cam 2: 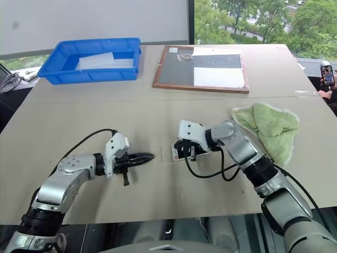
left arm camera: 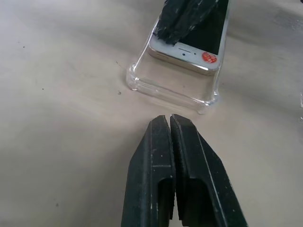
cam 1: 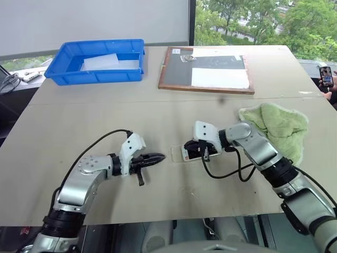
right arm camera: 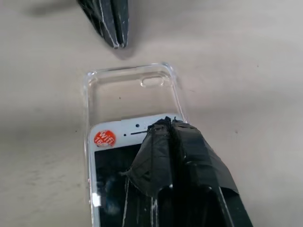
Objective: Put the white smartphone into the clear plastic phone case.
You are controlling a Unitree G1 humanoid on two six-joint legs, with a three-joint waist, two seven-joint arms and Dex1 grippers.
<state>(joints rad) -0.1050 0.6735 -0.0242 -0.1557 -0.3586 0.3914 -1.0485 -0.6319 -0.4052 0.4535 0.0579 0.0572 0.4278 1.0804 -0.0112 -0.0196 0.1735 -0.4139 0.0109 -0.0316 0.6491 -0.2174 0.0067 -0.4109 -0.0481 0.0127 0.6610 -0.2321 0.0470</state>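
Observation:
The white smartphone [right arm camera: 113, 137] lies face up, partly slid into the clear plastic phone case [right arm camera: 132, 90] near the table's front middle. An orange sticker sits beside its earpiece. The case's camera-hole end stays uncovered. My right gripper [right arm camera: 165, 124] is shut, its joined tips resting on top of the phone's upper screen edge. My left gripper [left arm camera: 169, 120] is also shut and holds nothing. It points at the case's uncovered end [left arm camera: 165, 90] with a small gap between. In the head views the left gripper [cam 1: 159, 157] is left of the phone [cam 1: 187, 153].
A blue bin [cam 1: 63, 74] holding white sheets stands at the back left. A wood-framed board [cam 1: 205, 71] with black and white panels lies at the back centre. A green cloth [cam 1: 276, 126] is heaped right of my right arm. A person's hand holds a dark phone [cam 1: 326, 76] at the far right edge.

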